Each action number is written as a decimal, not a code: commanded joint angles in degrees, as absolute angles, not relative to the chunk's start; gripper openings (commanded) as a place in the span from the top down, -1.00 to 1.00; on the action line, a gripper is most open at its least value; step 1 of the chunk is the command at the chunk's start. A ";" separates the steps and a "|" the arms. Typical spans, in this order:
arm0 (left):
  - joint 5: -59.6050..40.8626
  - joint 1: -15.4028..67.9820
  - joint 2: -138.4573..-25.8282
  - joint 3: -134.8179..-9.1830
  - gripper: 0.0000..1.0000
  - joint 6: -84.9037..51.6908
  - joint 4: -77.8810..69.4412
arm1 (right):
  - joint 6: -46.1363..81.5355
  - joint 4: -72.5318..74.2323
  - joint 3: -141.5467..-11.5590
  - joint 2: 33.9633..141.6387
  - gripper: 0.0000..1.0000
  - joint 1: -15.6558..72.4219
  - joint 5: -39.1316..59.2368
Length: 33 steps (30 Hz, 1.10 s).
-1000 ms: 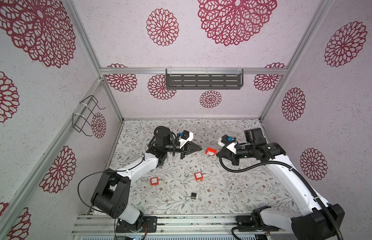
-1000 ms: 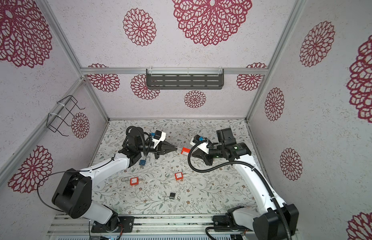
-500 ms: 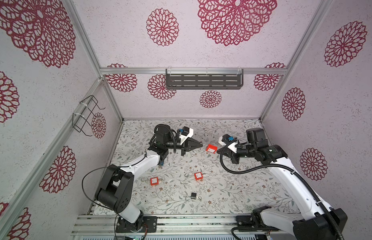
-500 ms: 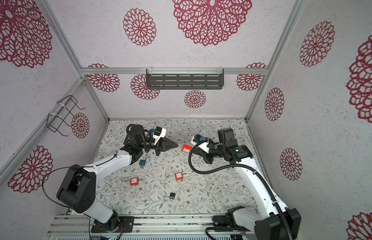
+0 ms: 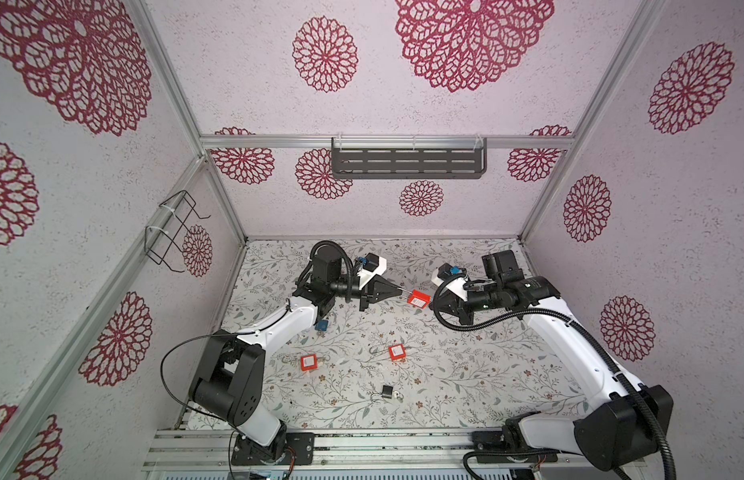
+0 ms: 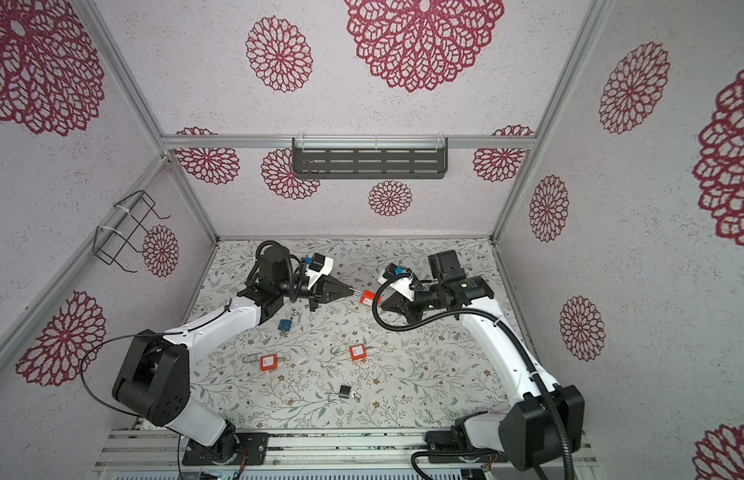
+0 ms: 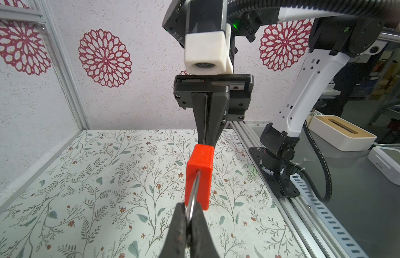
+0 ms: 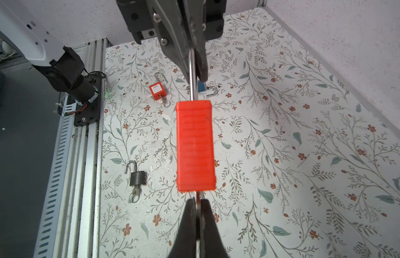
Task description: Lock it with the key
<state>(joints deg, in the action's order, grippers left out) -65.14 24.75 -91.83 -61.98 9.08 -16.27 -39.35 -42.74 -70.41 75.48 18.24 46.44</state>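
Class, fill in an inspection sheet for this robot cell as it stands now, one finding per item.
Surface: floral mat, flat.
Job's things: red padlock held in the air between both grippers.
Clutter: two more red padlocks, a blue padlock and a black padlock with its shackle open lie on the mat.
Grippers: left gripper shut on the shackle; right gripper shut on what looks like the key.
Cables: black hose loops under the right arm; thin cable loops by the left base.
Surroundings: flower-patterned walls, grey shelf, wire rack.

Red ribbed padlock [image 8: 195, 145] aloft over mid-table, level — steel shackle [image 8: 191, 73] one end, key [image 8: 197, 198] in opposite end.
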 commanded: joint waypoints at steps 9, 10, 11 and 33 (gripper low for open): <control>-65.73 21.36 -88.55 -63.16 1.00 11.27 -17.93 | -37.64 -52.32 -73.26 79.65 1.00 17.77 48.34; -65.74 21.35 -88.51 -63.12 1.00 11.33 -17.93 | -37.53 -52.54 -73.60 80.04 1.00 17.80 48.67; -65.83 21.23 -88.38 -63.02 1.00 11.46 -17.94 | -37.49 -52.49 -73.80 80.14 1.00 17.77 48.96; -68.19 20.85 -88.87 -63.81 1.00 8.36 -17.96 | -36.36 -47.92 -72.57 77.07 1.00 18.00 44.15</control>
